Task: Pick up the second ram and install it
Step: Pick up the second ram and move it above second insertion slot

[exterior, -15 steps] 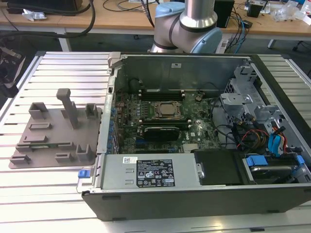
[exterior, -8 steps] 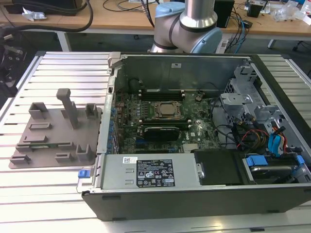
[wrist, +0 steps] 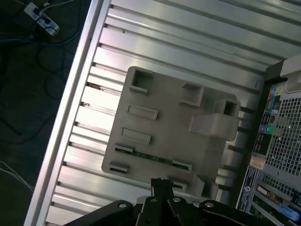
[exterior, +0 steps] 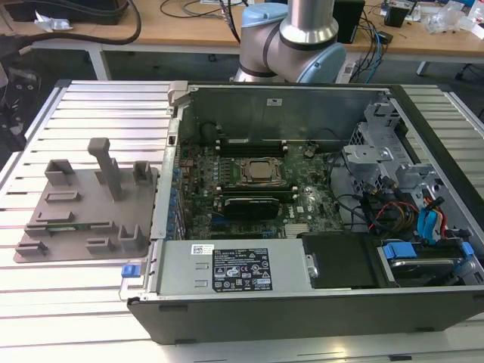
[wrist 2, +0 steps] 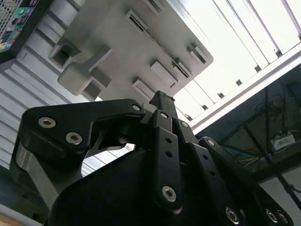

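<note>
on the slotted tabletop (exterior: 98, 106) the open computer case (exterior: 302, 318) takes the middle, and a grey tray (exterior: 83, 189) lies just beside it, toward the exterior view's left edge. in the first wrist view the gripper (wrist: 158, 182) shows right at the tray's edge, jaws clenched on nothing. the second ram (wrist: 150, 157) lies flat in the tray along one edge, between two small blocks.

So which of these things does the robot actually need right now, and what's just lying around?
Needed: green memory stick, grey tray holding it, robot's hand, open computer.
Lying around: power strip, wooden desk, black cable.
</note>
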You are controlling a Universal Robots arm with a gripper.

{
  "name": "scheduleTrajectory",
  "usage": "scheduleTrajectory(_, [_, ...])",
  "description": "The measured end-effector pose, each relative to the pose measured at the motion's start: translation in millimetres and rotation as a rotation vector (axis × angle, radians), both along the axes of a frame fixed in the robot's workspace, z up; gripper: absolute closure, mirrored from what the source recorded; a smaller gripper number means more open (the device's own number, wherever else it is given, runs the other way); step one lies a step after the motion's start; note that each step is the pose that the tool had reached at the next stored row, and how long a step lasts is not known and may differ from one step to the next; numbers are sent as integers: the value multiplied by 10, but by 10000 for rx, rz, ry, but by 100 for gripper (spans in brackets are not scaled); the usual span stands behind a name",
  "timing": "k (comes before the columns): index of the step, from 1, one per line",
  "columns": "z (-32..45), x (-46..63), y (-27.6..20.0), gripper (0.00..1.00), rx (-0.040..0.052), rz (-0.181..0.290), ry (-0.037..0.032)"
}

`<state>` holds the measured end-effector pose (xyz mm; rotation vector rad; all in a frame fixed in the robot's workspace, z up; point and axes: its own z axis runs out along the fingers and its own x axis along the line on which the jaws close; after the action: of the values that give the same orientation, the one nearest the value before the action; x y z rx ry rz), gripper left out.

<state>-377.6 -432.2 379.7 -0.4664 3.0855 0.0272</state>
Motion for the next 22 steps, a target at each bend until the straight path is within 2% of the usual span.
scheduleTrajectory(3, [0,0,0,90,0,590,0])
scheduleTrajectory(5, [0,0,0,90,0,796,0])
scheduleTrajectory(10, [0,0,0,90,0,1804,0])
scheduleTrajectory(17, [0,0,0,90,0,2628,0])
scheduleTrajectory(18, [0,0,0,90,0,2961,0])
scheduleTrajectory(22, [-1,1,0,90,1,3639,-1])
